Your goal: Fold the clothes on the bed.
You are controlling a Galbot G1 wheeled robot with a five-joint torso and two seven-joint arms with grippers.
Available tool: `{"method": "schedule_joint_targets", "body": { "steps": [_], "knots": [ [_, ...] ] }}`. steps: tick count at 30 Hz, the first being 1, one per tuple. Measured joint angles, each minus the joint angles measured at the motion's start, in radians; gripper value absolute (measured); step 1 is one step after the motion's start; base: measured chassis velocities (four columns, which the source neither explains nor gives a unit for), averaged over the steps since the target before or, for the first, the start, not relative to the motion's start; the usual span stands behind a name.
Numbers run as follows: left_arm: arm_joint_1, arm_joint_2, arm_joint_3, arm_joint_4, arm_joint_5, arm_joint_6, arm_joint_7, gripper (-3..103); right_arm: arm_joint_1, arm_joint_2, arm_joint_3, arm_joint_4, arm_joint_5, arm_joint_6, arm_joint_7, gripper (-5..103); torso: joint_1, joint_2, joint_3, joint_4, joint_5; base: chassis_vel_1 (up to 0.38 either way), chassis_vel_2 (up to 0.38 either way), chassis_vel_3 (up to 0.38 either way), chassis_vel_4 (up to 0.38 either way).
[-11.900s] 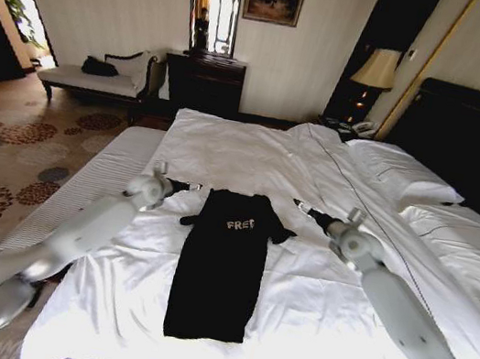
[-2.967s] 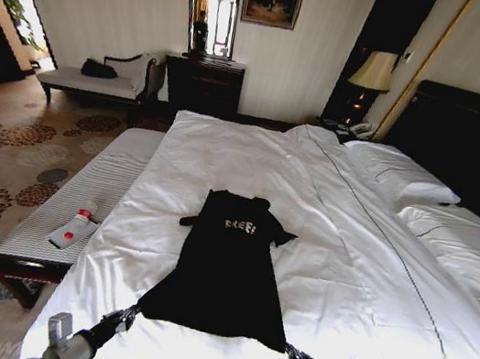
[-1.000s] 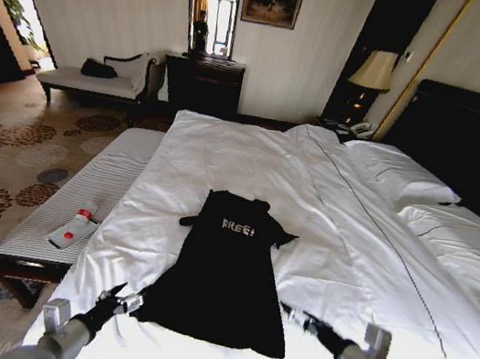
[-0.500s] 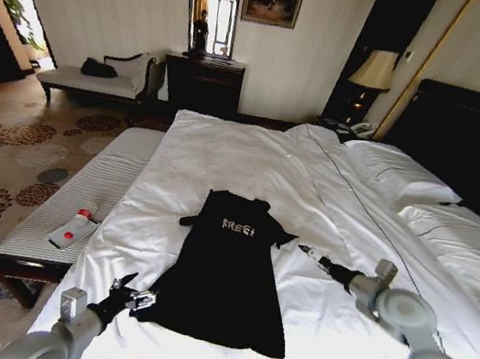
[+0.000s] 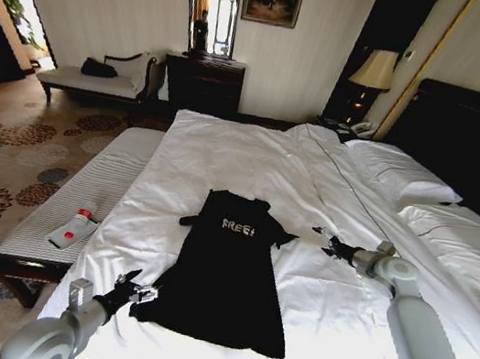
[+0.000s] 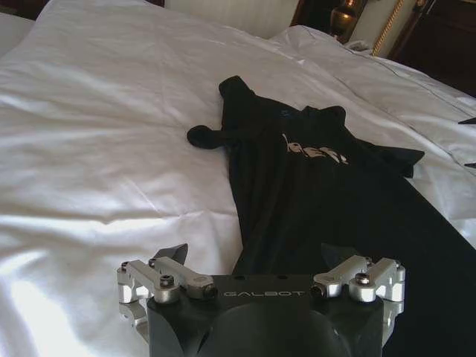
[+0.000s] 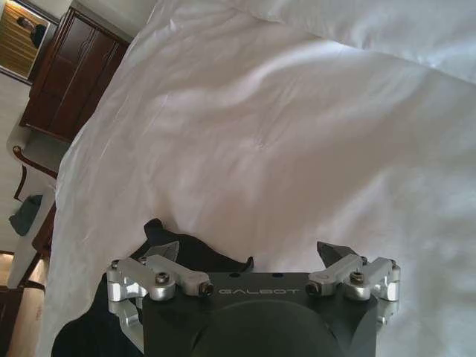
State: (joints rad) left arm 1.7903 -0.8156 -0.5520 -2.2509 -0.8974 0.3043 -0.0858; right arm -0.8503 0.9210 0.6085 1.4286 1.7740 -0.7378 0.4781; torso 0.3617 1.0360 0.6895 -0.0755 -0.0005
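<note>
Nearest the robot, the left end effector (image 5: 135, 289) hovers with its fingers spread apart, released, just beside the lower left corner of the black T-shirt (image 5: 226, 270). The soft shirt lies flat and narrow on the bed (image 5: 226, 154), sleeves sticking out, white lettering across the chest. The left wrist view shows the bunched sleeve and collar close up, plus creases in the white sheet. Farther out, the right end effector (image 5: 331, 245) sits just above the sheet, also released, near the shirt's right sleeve; its wrist view shows smooth duvet and a dark cabinet (image 7: 65, 73) beyond.
</note>
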Motion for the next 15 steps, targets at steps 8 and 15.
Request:
{"method": "schedule_joint_targets", "body": {
  "steps": [8,15],
  "knots": [
    [-0.028,0.012,-0.001,0.01,-0.017,0.0,-0.007,100,0.058,0.044,-0.074,-0.046,-0.073,0.0,-0.05,100,0.0,0.0,0.0,-0.0003,-0.0001,0.0,0.0,0.0,0.0],
    [-0.013,-0.003,-0.012,0.008,-0.017,0.001,-0.007,100,0.155,0.09,-0.153,-0.134,-0.147,0.0,-0.073,100,0.0,0.0,0.0,0.0004,-0.0002,0.0,0.0,0.0,0.0]
  ]
}}
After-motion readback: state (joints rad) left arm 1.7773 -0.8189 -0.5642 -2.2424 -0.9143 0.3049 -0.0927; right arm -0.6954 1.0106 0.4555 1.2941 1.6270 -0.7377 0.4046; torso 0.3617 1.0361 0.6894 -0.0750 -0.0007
